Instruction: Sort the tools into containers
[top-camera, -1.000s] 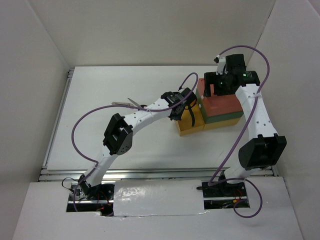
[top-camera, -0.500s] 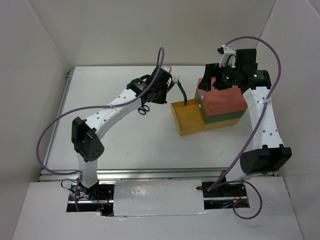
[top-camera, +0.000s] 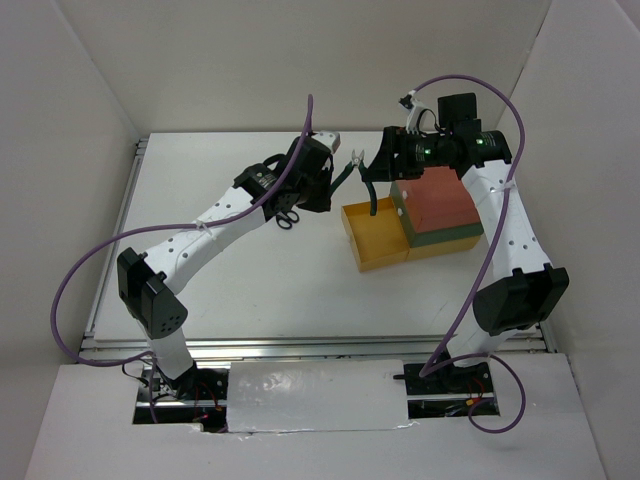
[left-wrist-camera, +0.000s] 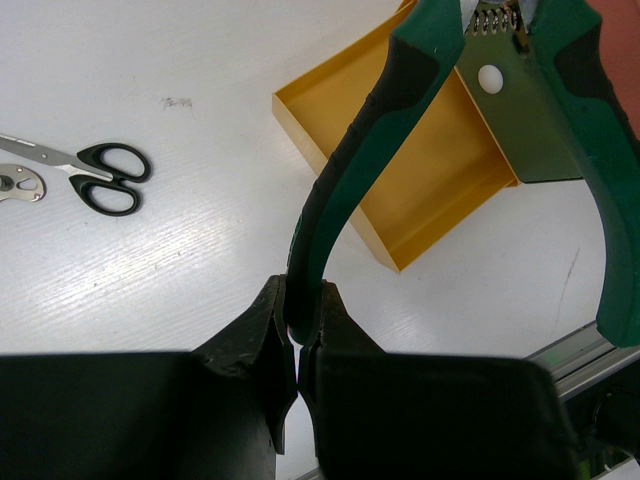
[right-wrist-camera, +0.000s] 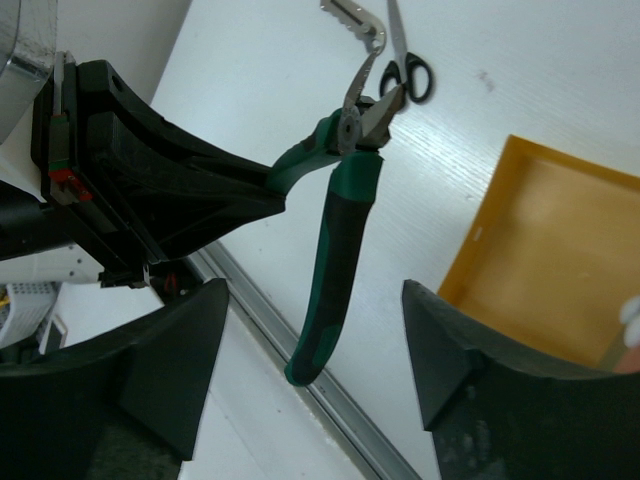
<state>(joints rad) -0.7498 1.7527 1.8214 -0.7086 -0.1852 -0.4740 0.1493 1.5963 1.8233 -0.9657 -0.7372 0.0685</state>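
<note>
My left gripper (left-wrist-camera: 300, 325) is shut on the tip of one dark green handle of the pliers (left-wrist-camera: 350, 160), holding them in the air left of the containers. The pliers (top-camera: 362, 185) hang between both grippers. My right gripper (right-wrist-camera: 315, 330) is open, and the free handle of the pliers (right-wrist-camera: 340, 240) hangs between its fingers, touching neither. The stack has a red-orange top box (top-camera: 440, 195), a dark green middle and a yellow bottom drawer (top-camera: 375, 240) pulled out and empty. Black-handled scissors (left-wrist-camera: 110, 180) lie on the table beside a silver metal bar (left-wrist-camera: 18, 185).
The white table (top-camera: 260, 290) is walled in by white panels at the back and both sides. A metal rail (top-camera: 300, 345) runs along its near edge. Purple cables loop above both arms.
My left gripper has carried the pliers up and left, away from the yellow drawer. My right gripper has swung left from over the red-orange box to straddle the free handle, its jaws narrowing a little.
</note>
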